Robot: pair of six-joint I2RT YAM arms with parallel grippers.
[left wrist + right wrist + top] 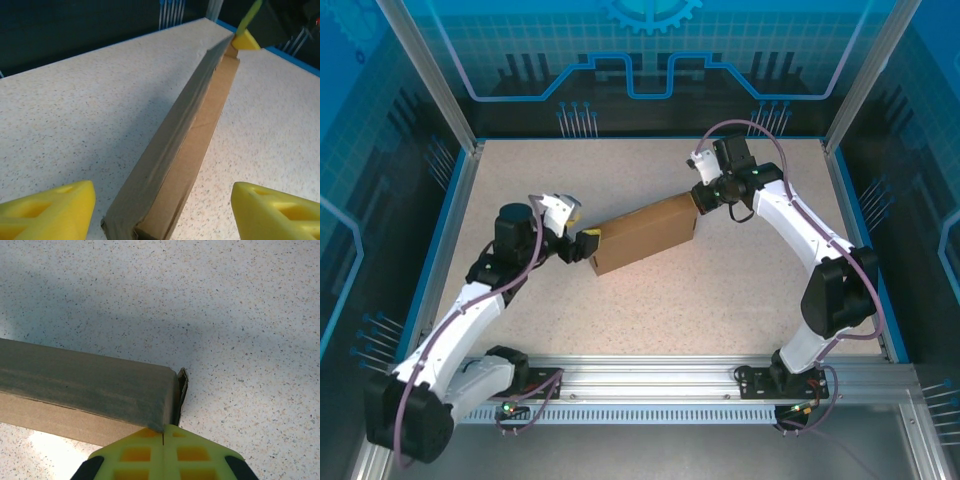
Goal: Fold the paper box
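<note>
The paper box is a closed, shallow brown cardboard box lying slantwise on the middle of the table. My left gripper is at its near-left end, open. In the left wrist view its yellow fingers stand apart on either side of the box's end without touching it. My right gripper is at the far-right end, shut, with nothing between its fingers. In the right wrist view its joined tips press against the box's top corner, beside a slightly gaping end flap.
The speckled tabletop is bordered by blue walls at the left, right and back. The arms' metal base rail runs along the near edge. Bare table lies in front of and behind the box.
</note>
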